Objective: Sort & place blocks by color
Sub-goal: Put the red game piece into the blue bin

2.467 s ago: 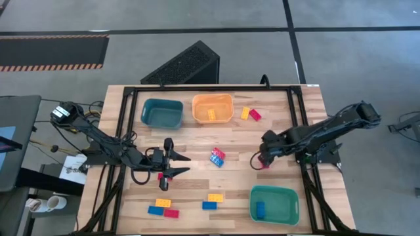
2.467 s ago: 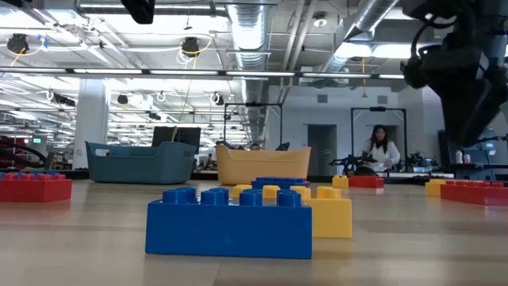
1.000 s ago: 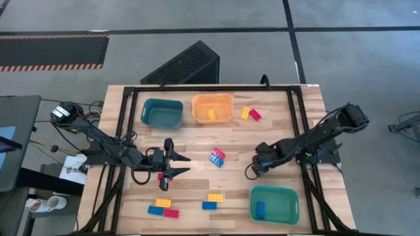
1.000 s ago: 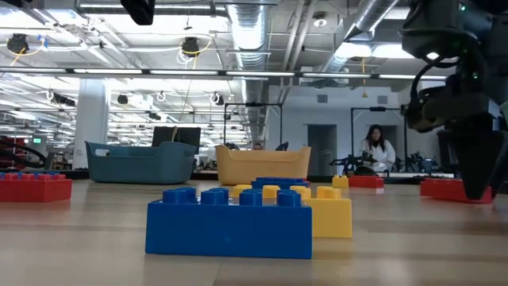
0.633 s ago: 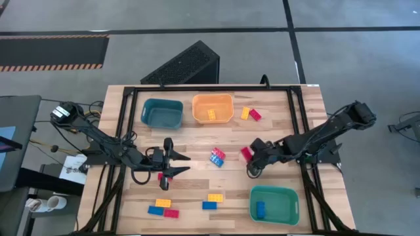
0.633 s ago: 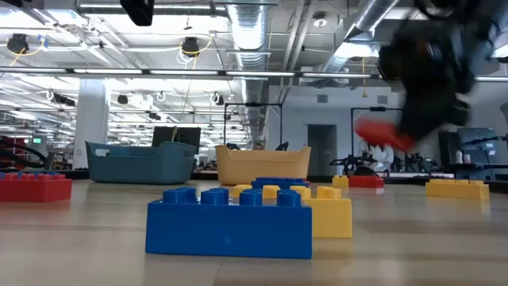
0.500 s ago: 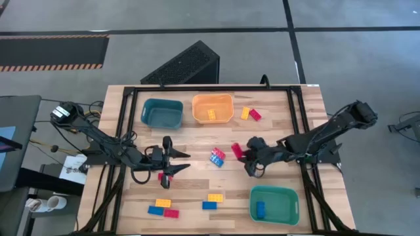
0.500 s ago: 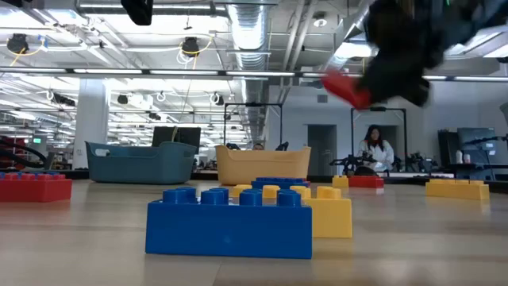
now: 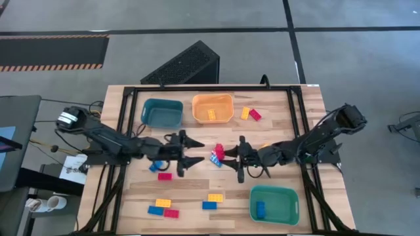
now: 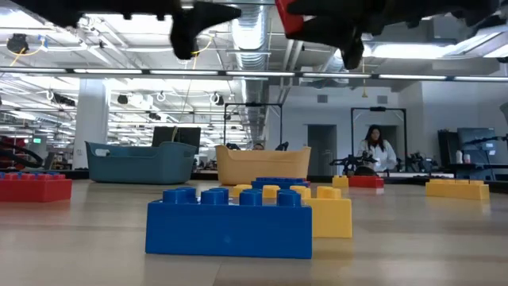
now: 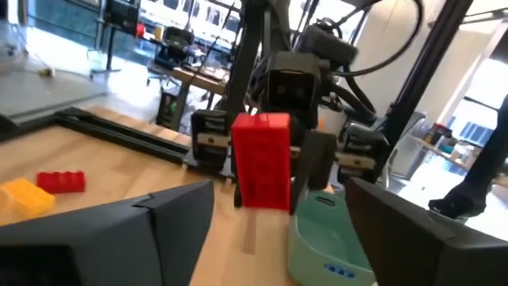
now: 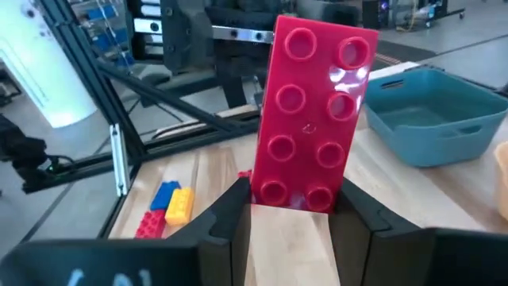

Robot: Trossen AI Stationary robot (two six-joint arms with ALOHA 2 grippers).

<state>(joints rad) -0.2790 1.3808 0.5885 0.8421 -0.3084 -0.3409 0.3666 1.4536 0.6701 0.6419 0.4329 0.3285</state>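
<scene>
**Two grippers meet over the middle of the table**

Nearest us, loose blocks (image 9: 163, 207) lie on the table's front edge, beside the green bin (image 9: 273, 203). In the middle, our right gripper (image 9: 237, 158) pinches a red block (image 12: 313, 116) (held up in the air). Our left gripper (image 9: 191, 150) faces it with fingers spread wide. Farther back stand the teal bin (image 9: 162, 113) and the orange bin (image 9: 212, 108).
</scene>
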